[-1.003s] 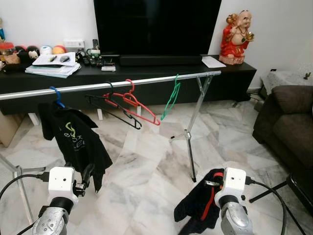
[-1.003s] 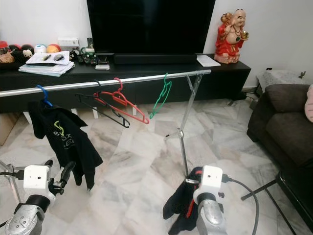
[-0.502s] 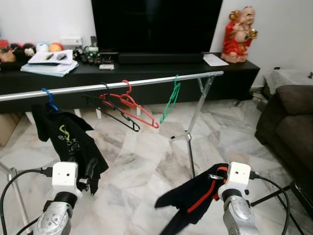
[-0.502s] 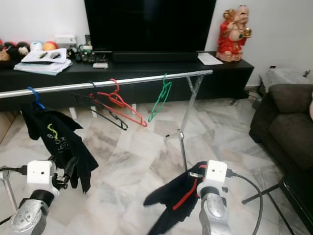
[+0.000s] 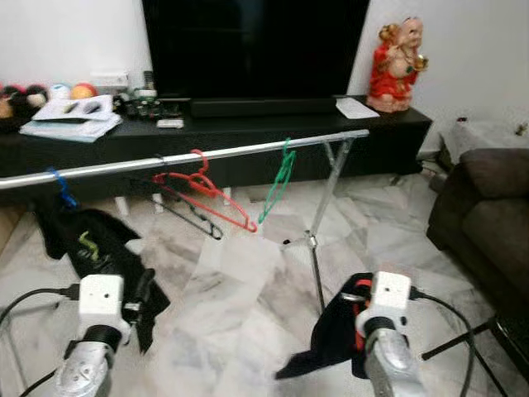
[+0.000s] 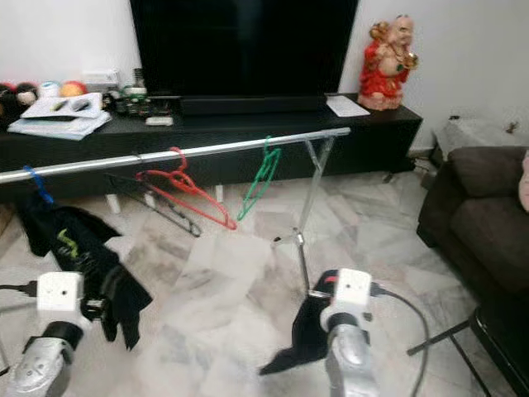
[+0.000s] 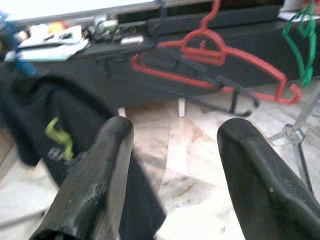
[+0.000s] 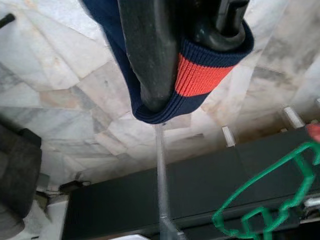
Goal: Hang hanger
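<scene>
Holding a dark garment (image 5: 335, 339) with red trim, the right gripper (image 8: 200, 30) had jaws clamped on its ribbed cuff, low near the rail (image 5: 207, 155). Left gripper (image 7: 170, 165) jaws apart. Garment judged light, limp, slippery; grip the hanger hook.

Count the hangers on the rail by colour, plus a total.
Blue hanger (carrying the black shirt): 1
Black hanger: 1
Red hanger: 1
Green hanger: 1
Total on the rail: 4
</scene>
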You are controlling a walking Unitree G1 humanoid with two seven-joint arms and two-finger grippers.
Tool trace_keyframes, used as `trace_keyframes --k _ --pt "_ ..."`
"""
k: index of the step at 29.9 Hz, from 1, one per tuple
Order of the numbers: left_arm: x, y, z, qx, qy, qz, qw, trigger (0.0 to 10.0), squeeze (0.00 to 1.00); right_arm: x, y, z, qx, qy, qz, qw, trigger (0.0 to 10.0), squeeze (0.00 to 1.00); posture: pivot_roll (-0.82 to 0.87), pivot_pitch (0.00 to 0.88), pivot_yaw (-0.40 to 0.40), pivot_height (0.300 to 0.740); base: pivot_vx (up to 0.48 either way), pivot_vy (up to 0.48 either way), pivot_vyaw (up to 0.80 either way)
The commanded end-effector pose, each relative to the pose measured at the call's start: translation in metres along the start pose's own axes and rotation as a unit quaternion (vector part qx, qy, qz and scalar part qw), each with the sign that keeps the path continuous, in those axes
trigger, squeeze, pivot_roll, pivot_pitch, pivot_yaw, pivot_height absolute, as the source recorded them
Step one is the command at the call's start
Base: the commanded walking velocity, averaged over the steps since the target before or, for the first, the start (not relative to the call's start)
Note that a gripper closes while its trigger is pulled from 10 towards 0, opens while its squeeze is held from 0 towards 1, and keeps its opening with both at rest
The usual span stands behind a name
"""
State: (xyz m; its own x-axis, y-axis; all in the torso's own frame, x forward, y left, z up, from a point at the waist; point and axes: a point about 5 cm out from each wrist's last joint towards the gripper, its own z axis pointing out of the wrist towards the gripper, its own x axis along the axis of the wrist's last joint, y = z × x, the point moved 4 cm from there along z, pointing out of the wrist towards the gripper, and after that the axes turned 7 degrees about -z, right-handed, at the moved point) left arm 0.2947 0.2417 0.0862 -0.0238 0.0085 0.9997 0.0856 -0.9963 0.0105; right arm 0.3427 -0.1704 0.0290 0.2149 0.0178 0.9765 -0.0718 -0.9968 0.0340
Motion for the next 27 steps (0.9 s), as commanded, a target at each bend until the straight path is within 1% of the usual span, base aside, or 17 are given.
trace_keyframes --k 1,27 --pt "-0.0015 0.0079 0.0014 -0.009 -0.004 -0.004 1.000 10.0 0.00 0.0036 0.0143 0.0008 -0.018 0.009 -0.006 1.000 10.0 0.00 0.14 0.000 -0.031 0.740 0.304 0.000 0.00" --pt "0.0037 0.0067 0.0054 -0.011 0.001 -0.003 1.000 10.0 0.00 0.0040 0.0086 0.0036 -0.010 0.011 -0.012 1.000 10.0 0.00 0.14 0.000 -0.020 0.740 0.306 0.000 0.00"
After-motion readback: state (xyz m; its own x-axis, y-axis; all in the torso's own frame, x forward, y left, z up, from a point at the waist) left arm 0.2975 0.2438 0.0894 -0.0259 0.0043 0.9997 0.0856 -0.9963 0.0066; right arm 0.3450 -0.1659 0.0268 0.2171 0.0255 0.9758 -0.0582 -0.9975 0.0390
